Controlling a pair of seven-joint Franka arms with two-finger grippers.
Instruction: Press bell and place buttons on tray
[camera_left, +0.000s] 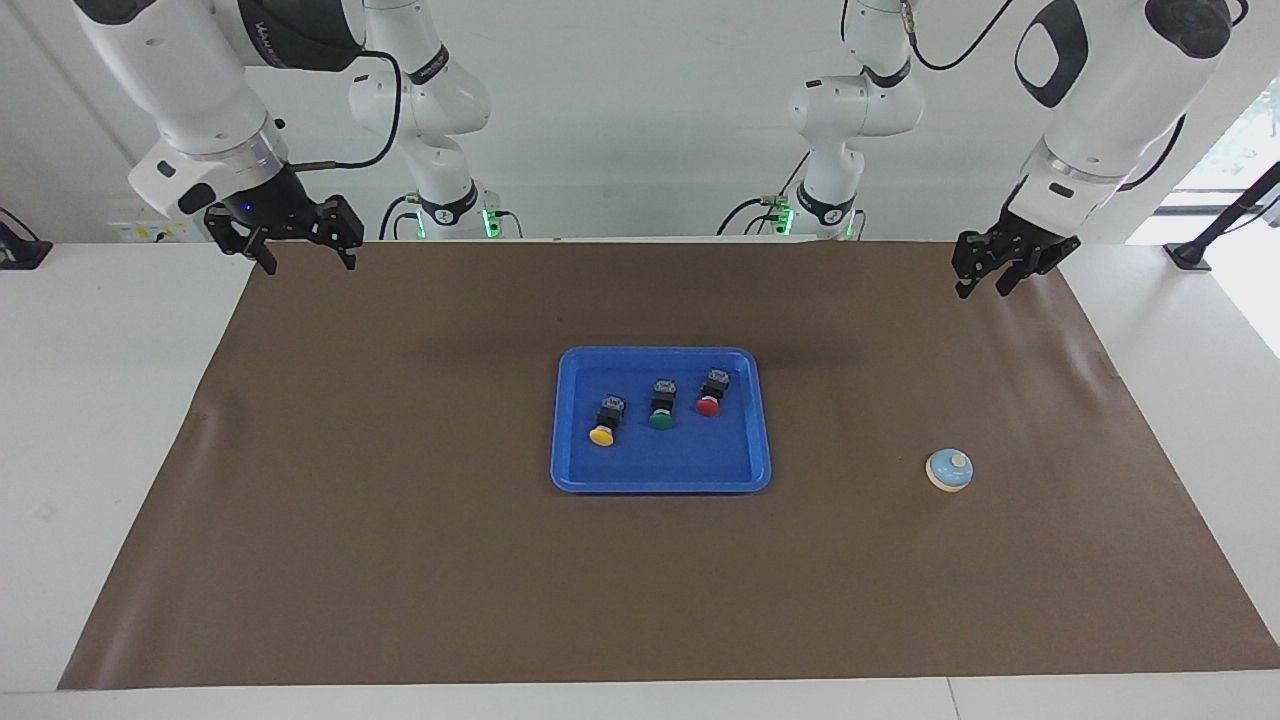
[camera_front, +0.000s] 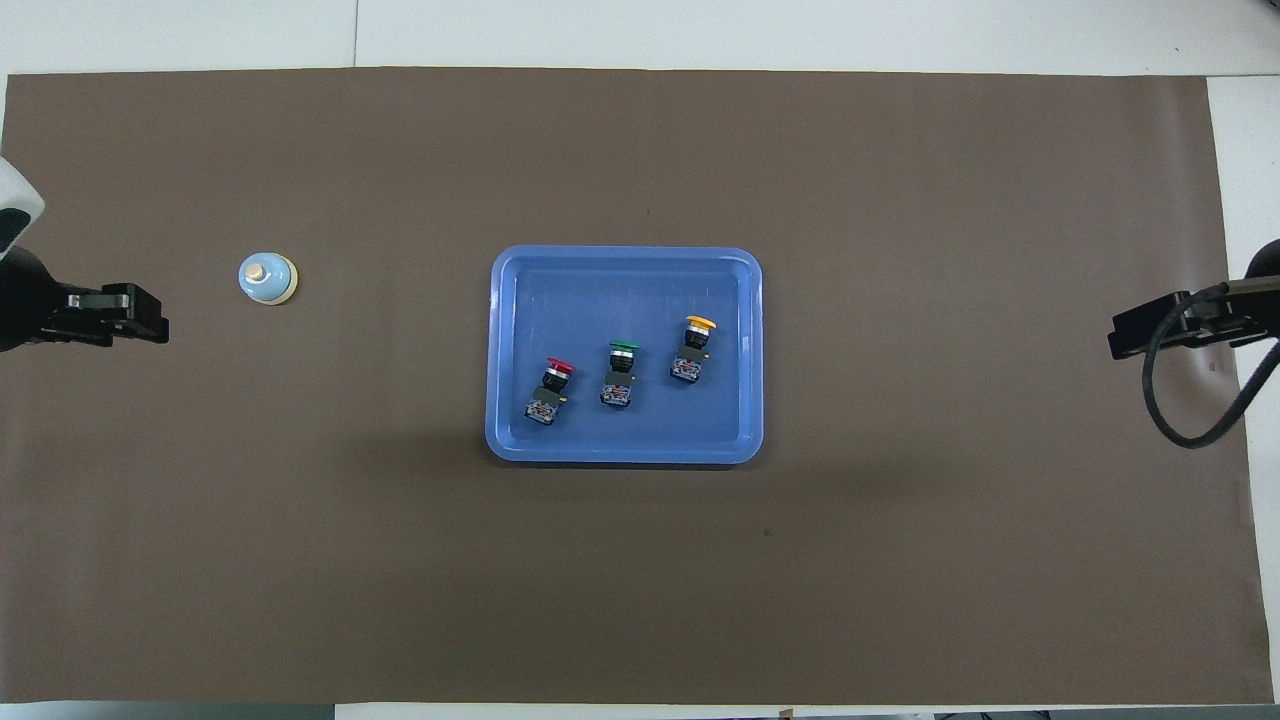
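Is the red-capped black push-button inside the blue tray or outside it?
Inside: the red-capped black push-button lies within the raised rim of the blue plastic tray.

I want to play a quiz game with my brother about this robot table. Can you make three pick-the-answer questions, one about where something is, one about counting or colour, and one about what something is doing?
1. Where is the bell?
A. On the brown mat, toward the left arm's end of the table
B. In the tray
C. Held in a claw

2. How many buttons lie in the blue tray?
A. One
B. Two
C. Three

3. What is the right claw doing?
A. Pressing the bell
B. Hanging open over the mat's edge, holding nothing
C. Lifting the tray

Answers:
1. A, the bell sits alone on the mat, apart from the tray.
2. C, a yellow button, a green button and a red button are all inside.
3. B, its fingers stand apart with nothing between them.
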